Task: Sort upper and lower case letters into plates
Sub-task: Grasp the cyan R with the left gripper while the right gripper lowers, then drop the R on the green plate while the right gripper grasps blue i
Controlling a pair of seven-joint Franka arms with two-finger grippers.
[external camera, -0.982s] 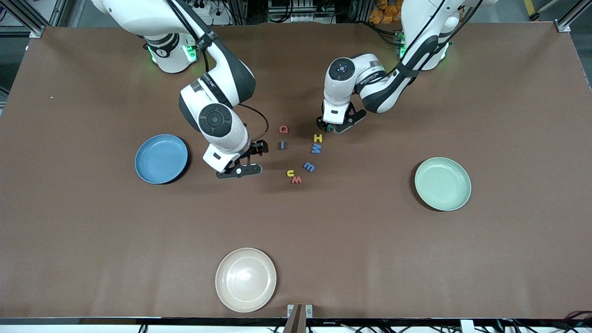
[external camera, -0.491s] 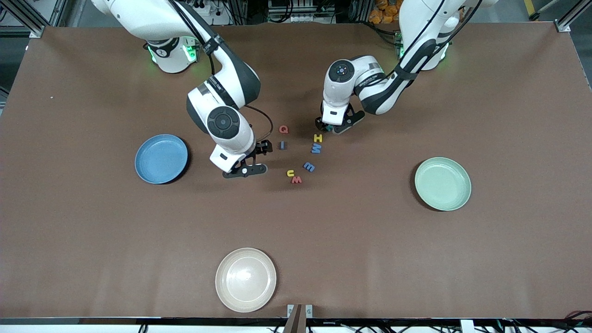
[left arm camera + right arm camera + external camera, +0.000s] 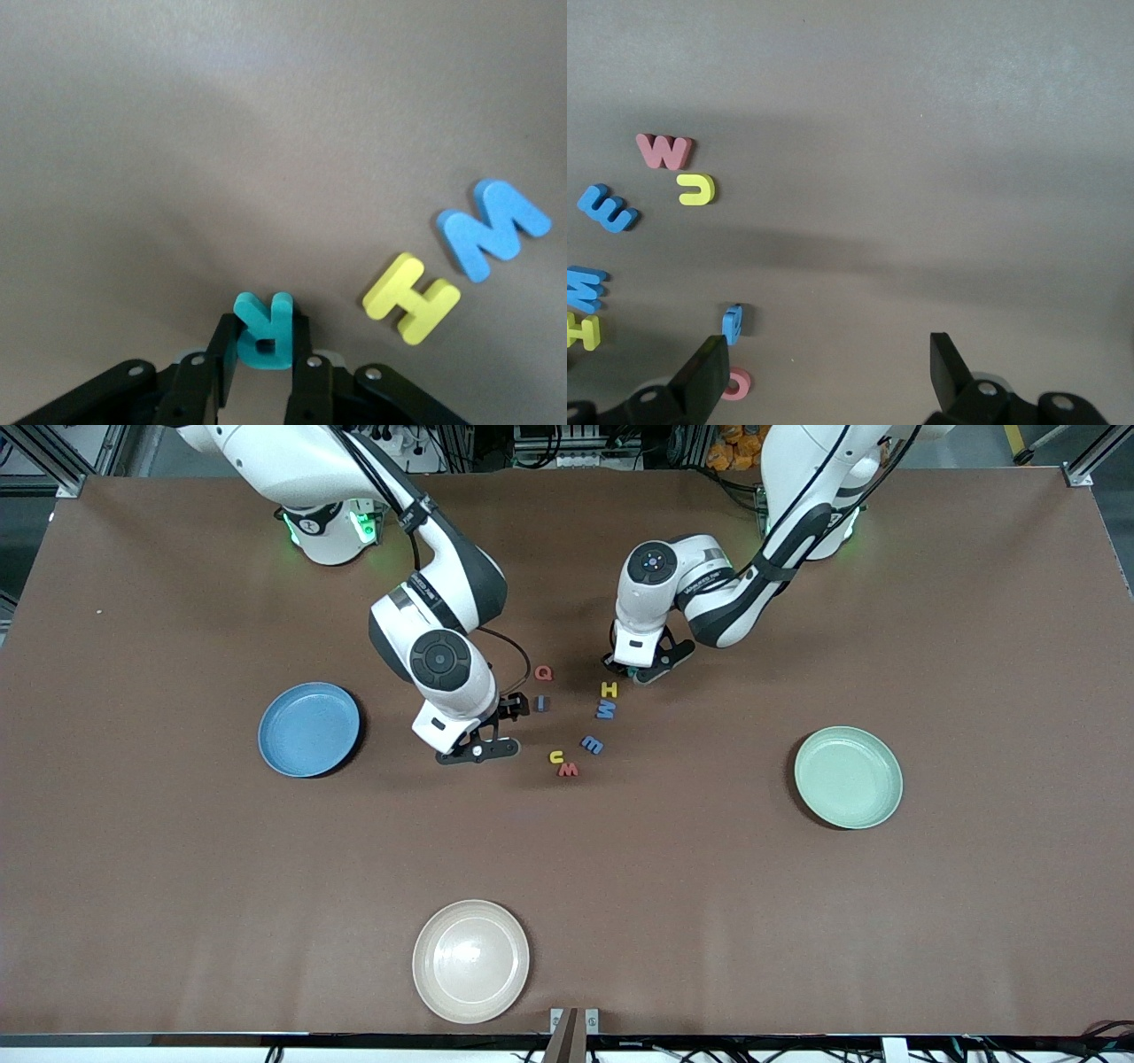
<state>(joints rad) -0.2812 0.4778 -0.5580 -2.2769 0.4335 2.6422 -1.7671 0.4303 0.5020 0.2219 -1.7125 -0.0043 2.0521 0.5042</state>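
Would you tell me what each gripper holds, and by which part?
The left gripper pinches the teal R by its two side edges; the right gripper holds nothing.

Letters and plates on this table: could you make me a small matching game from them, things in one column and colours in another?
Things:
1. letter R, pinched in the left gripper
2. letter H
3. letter Q
4. plate toward the right arm's end

Colours:
A. yellow
B. sky blue
C. teal
D. red

Pairs: 1-C, 2-A, 3-D, 4-B

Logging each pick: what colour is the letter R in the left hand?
Teal. The R shows best in the left wrist view, pinched in the left hand.
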